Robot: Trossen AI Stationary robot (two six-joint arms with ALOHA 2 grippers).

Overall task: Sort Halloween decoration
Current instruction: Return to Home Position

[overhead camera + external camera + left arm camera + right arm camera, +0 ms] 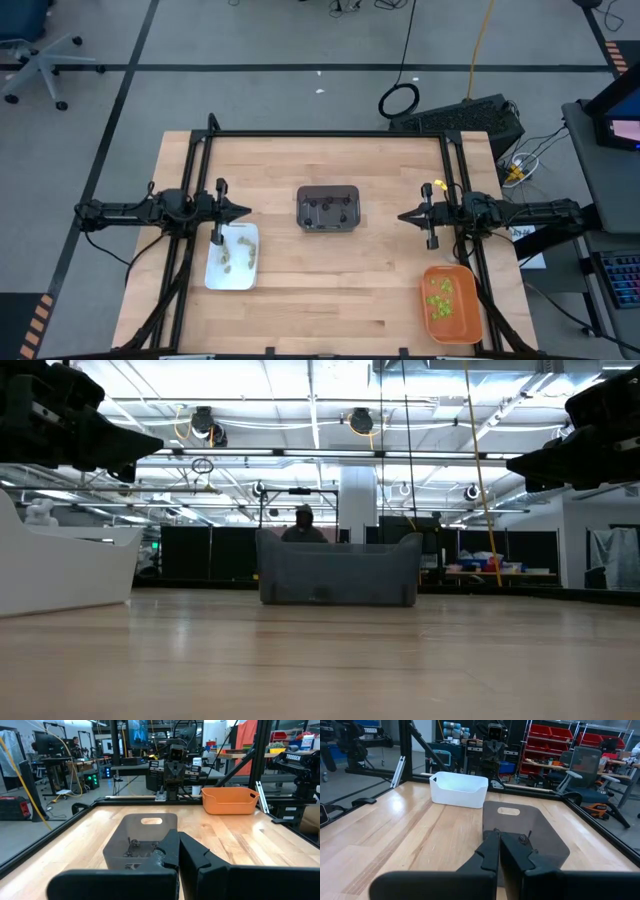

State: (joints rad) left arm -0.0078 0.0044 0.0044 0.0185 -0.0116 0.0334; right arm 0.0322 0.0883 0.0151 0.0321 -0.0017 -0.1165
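Apparently trinkets (439, 297) lie in trays (456, 330), apart from left gripper (244, 212) and right gripper (403, 215), fingers pressed together.

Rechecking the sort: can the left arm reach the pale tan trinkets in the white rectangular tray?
Probably yes: the left arm hangs beside the white rectangular tray, whose pale tan trinkets lie uncovered.

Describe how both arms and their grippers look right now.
The left arm and right arm are near-black, slim and jointed. The left gripper and right gripper each end in two angular black fingers tapering to a point. Dark cables trail behind each arm; a small yellow piece shows by the right arm's wrist.
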